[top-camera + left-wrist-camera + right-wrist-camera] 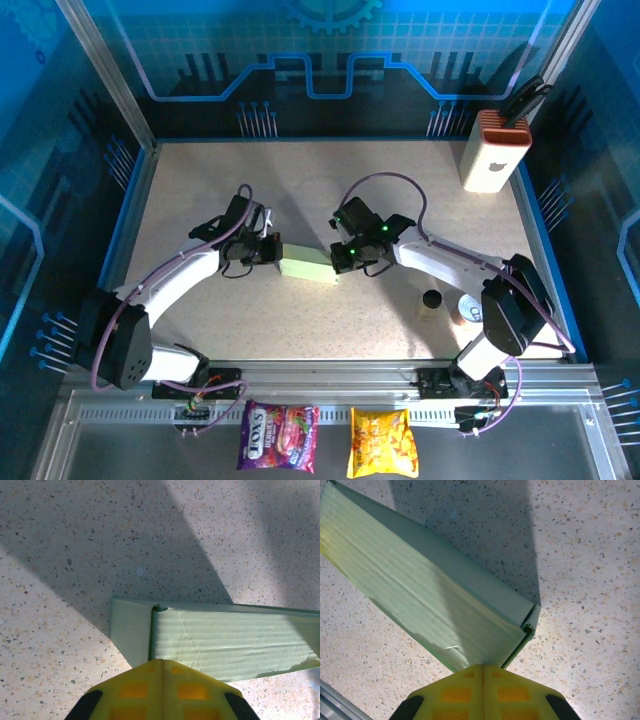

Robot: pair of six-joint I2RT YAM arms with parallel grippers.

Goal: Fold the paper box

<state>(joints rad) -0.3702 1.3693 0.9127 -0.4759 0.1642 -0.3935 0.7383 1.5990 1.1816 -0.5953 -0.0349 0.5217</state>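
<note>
There is one box (308,267) at mid-frame. There are two arms, the left arm (180,275) and the right arm (450,260), and two grippers, the left gripper (272,251) and the right gripper (342,264). One white block (493,152) stands upper right. Two snack packets lie at the bottom edge, a purple packet (278,436) and a yellow packet (382,442). Two small round things sit lower right, a dark one (432,298) and a pale one (468,310).

A speckled beige bench (300,170) stands inside blue walls (200,40) printed with pale circuit lines. Aluminium rails (330,372) edge its near side. Hard light casts sharp dark shadows (150,540) on it.
</note>
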